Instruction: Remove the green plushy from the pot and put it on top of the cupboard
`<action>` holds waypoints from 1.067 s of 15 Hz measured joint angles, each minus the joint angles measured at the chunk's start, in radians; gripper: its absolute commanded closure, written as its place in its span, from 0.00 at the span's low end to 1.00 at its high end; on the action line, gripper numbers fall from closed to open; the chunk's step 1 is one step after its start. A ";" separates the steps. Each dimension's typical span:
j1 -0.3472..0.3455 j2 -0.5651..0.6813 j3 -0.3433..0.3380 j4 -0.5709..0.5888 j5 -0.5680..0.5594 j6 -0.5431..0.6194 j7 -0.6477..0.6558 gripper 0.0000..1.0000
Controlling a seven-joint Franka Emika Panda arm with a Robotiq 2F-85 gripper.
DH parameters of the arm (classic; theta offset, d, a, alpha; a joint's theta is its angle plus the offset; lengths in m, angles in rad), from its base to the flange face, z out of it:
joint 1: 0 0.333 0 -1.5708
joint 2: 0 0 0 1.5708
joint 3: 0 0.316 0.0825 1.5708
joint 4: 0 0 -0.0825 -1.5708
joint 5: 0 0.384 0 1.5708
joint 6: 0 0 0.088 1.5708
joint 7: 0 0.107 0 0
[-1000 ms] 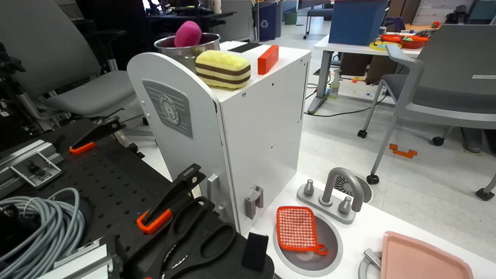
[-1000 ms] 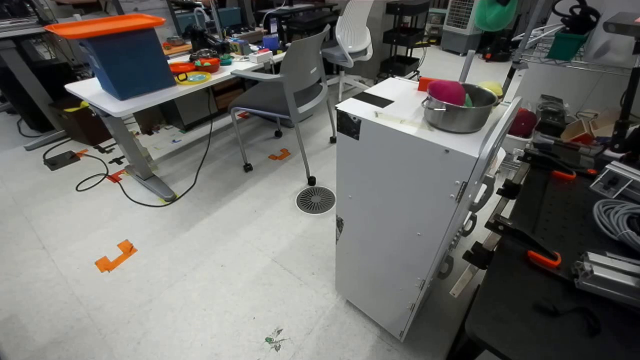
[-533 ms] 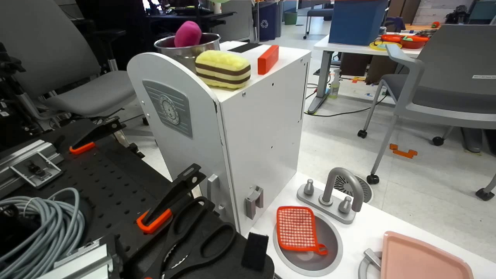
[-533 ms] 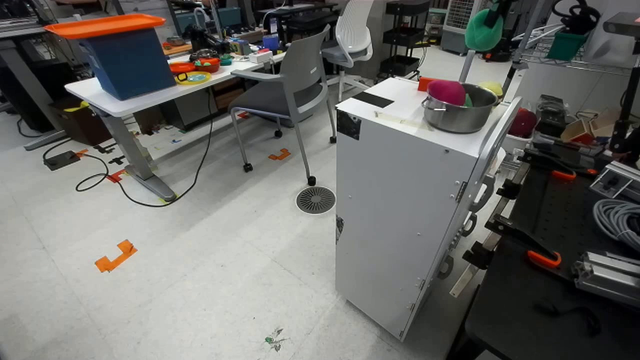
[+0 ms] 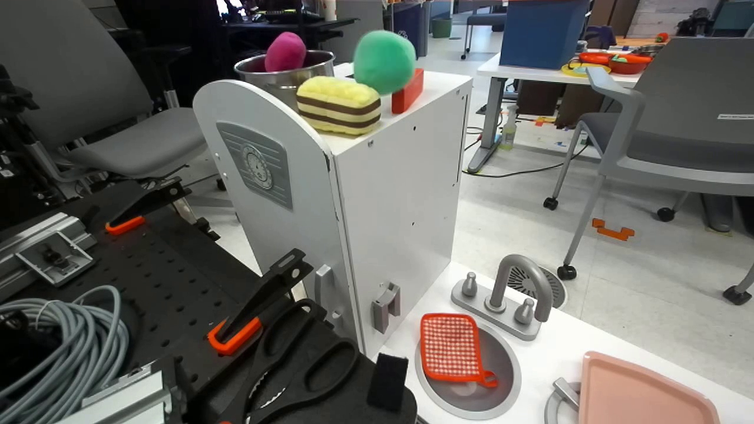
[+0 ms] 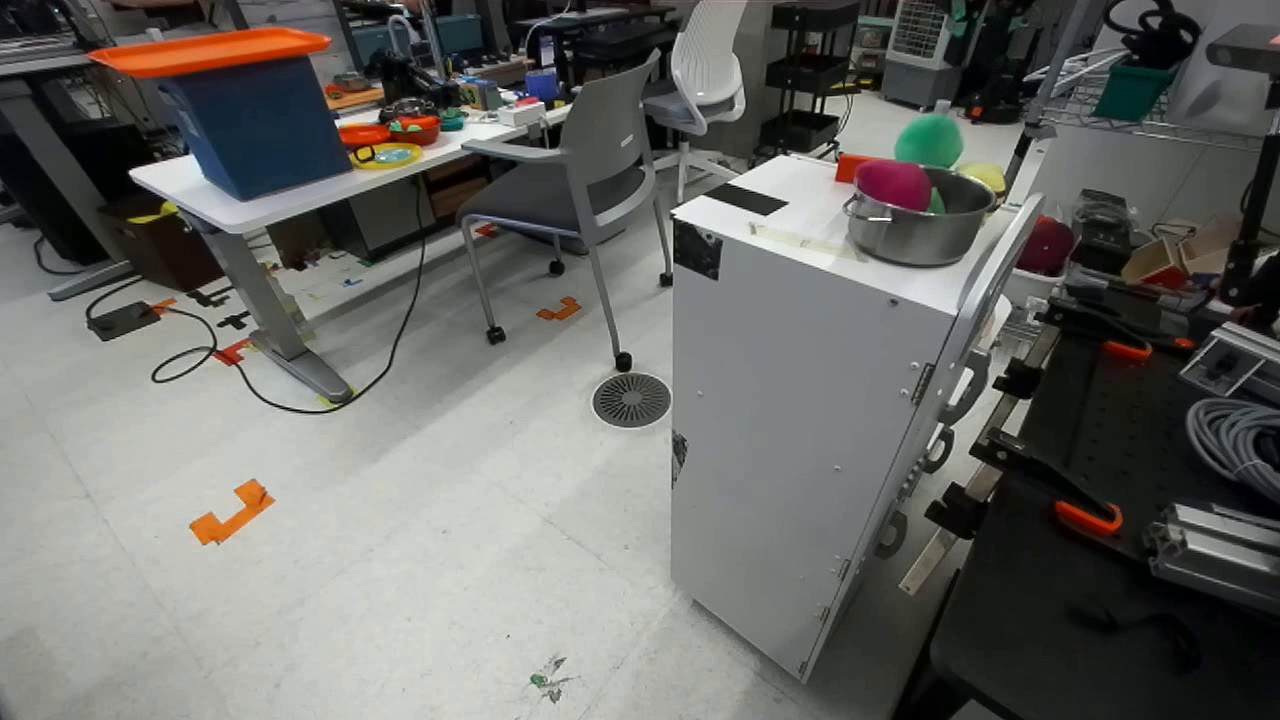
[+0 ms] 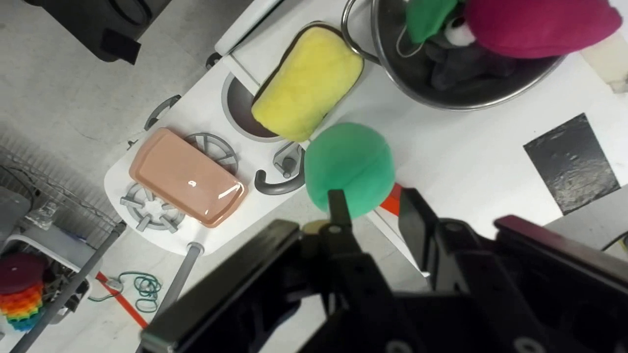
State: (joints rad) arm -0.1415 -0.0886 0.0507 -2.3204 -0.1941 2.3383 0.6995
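Your gripper [image 7: 374, 202] points down, fingers [image 7: 341, 215] spread, green plushy [image 5: 384, 62] loose below, over white cupboard [image 5: 400, 194]. Grey chair [image 5: 677, 109] on floor [image 5: 509, 215].

legible words, brands or numbers: none.
item 1. emblem [image 5: 241, 148], grey, squarish, on the rounded panel [image 5: 312, 200] of the cupboard [image 5: 406, 188]; horizontal ridges; pale round dial [image 5: 257, 167] at centre, ringed with small marks too fine to read.
item 2. label [image 5: 735, 117], narrow, white, on the back of the grey chair [image 5: 683, 106], near the right edge of an exterior view; lettering too small to tell.
item 3. screen [image 5: 231, 7], lit, in background, cut by top edge of same view; contents unreadable.
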 measured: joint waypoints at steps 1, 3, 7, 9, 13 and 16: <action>0.004 0.002 0.000 0.006 0.000 -0.005 0.002 0.28; 0.015 0.002 0.000 0.015 0.000 -0.009 0.009 0.13; 0.038 0.002 0.000 0.019 0.000 -0.010 0.015 0.00; 0.043 0.002 0.000 0.019 0.000 -0.010 0.015 0.00; 0.053 0.002 0.000 0.018 0.000 -0.010 0.015 0.00; 0.060 0.002 0.000 0.013 0.000 -0.010 0.015 0.00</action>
State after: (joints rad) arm -0.0817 -0.0863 0.0508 -2.3075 -0.1938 2.3282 0.7140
